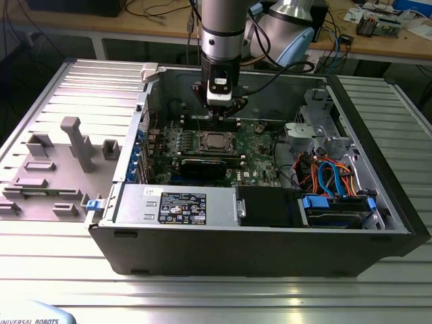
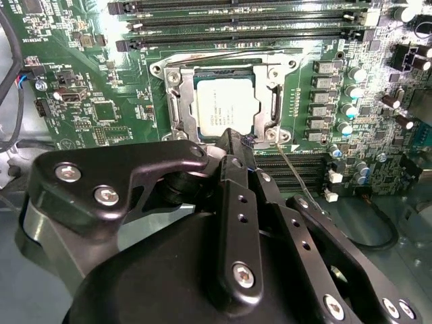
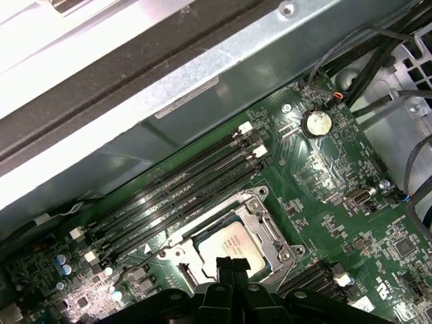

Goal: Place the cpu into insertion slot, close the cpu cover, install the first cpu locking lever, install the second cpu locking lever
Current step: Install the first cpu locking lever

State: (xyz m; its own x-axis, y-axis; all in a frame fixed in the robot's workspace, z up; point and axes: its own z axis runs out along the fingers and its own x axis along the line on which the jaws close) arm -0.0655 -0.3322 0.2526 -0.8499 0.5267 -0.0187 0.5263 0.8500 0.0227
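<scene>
An open computer case (image 1: 236, 251) sits on a ribbed metal table (image 1: 270, 300), grey fixture blocks (image 1: 75, 143) beside it.

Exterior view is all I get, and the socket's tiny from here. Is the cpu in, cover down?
Observer: Second wrist view: the cpu lies flat in the insertion slot, with the cpu cover down around it.
Operator: Levers?
Observer: One thin wire lever angles away from the slot's corner over the board; it looks unlatched.
Operator: Pincer?
Observer: First wrist view: the pincer is shut, at the cover's edge beside the cpu. Contact I can't tell.
</scene>
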